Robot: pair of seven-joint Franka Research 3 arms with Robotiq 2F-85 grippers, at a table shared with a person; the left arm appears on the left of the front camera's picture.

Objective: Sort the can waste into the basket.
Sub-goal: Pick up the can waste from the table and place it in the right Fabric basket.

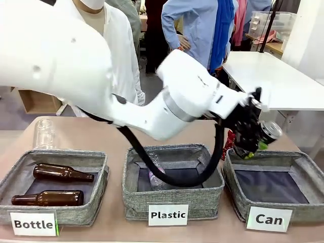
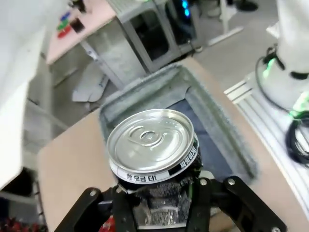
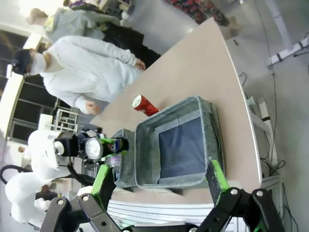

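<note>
Our left jaws clamped the black can [image 2: 150, 142] over the basket [image 1: 306, 212] at the desk's right edge, red can [image 3: 144, 104] just behind it; our right jaws stood apart.

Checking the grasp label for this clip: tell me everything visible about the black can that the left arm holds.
The black can is a small metal drink can with a silver top, its pull tab in place, and a band of print just under the rim. Its body looks crumpled where the left pincer is shut on it from both sides. It hangs tilted in the air, top facing away from the arm, above the grey basket labelled Can, touching nothing else.
</note>
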